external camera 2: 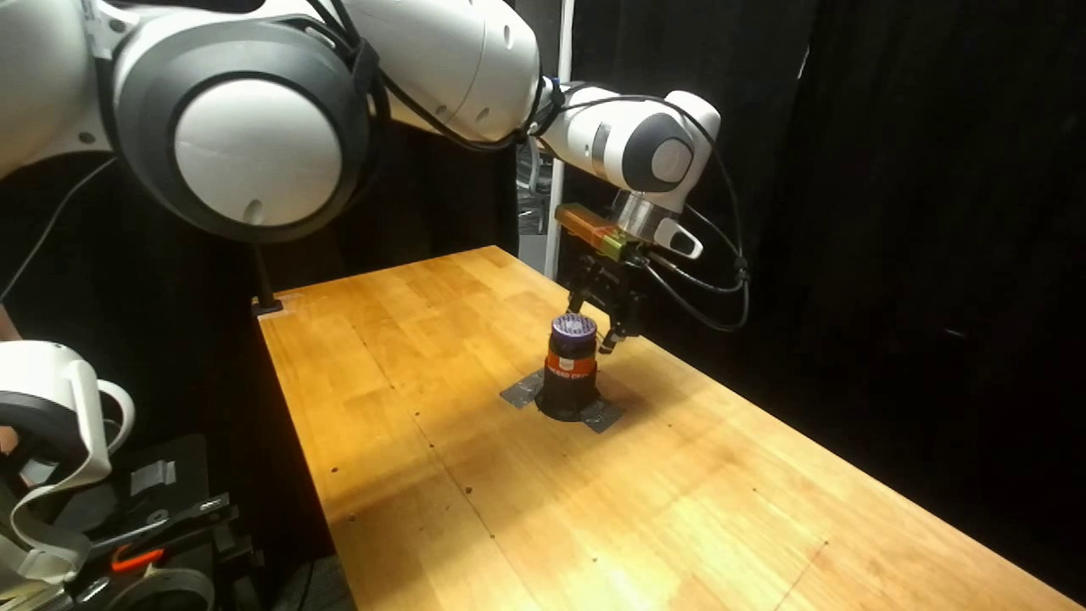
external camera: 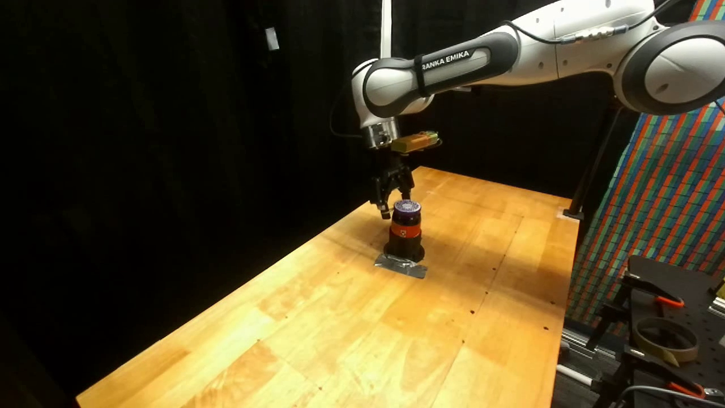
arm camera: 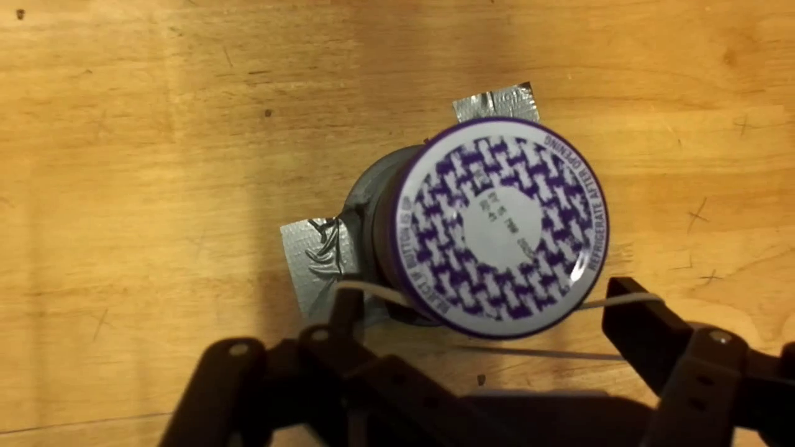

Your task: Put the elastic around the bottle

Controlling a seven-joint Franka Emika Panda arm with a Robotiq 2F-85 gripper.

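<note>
"Dark curtain behind, wooden worktop. The bottle?"
"Upright there, grey tape at its foot."
"The claw?"
"Spread wide near the bottle's top, elastic stretched across it."
"Step in hand?"
"Fitting, I judge; whether the elastic encircles the bottle, I cannot tell."
"Next move?"
"Probably passing the stretched elastic over the lid, then lowering."

We had a wooden table under bright light, with black curtains and a white pole behind it. In an exterior view we saw a red, green and blue backdrop, perhaps cloth, beyond a perforated black side table.
</note>
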